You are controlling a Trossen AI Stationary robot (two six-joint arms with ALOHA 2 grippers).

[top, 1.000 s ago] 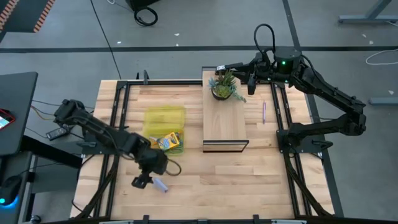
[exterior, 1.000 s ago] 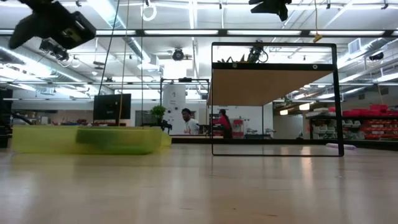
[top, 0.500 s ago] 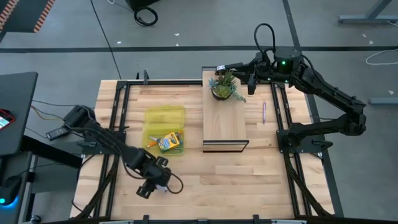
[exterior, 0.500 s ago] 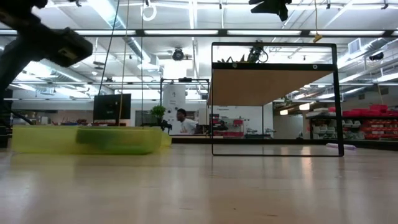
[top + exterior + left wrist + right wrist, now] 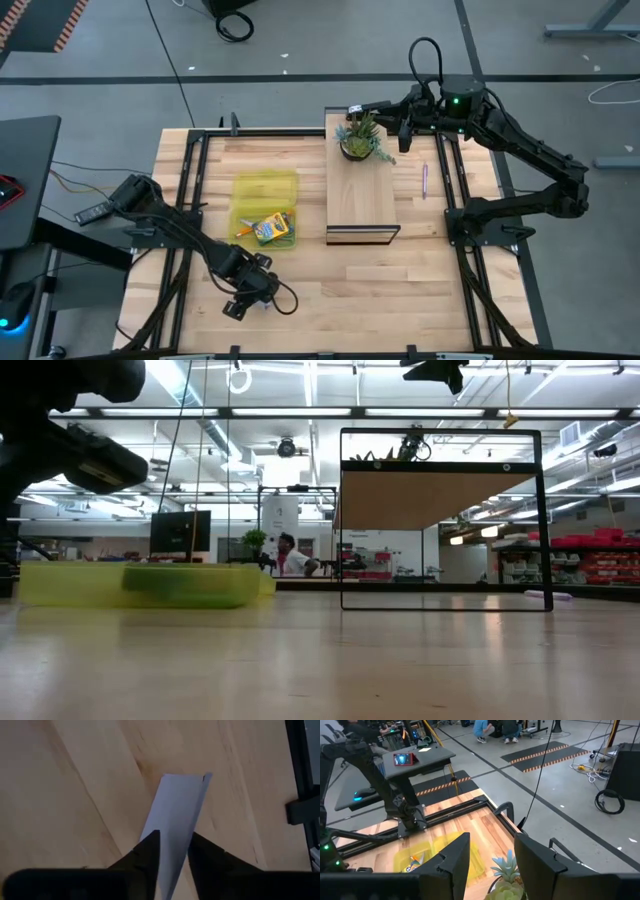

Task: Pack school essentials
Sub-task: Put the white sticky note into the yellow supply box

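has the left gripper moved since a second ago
Yes. In the high view the left gripper has moved toward the table's near edge, further from the yellow case, and now straddles the pale blue notepad.

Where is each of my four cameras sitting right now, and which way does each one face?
High view: above the table, looking straight down; both arms, yellow case, plant.
Low view: at tabletop height, looking level across; the case, a dark arm part at upper left.
Left wrist view: looking down past the left hand, whose fingers straddle the pale blue notepad.
Right wrist view: high, looking across the table past the open right hand; plant.
Shared: the case shows in high, low and right wrist views.
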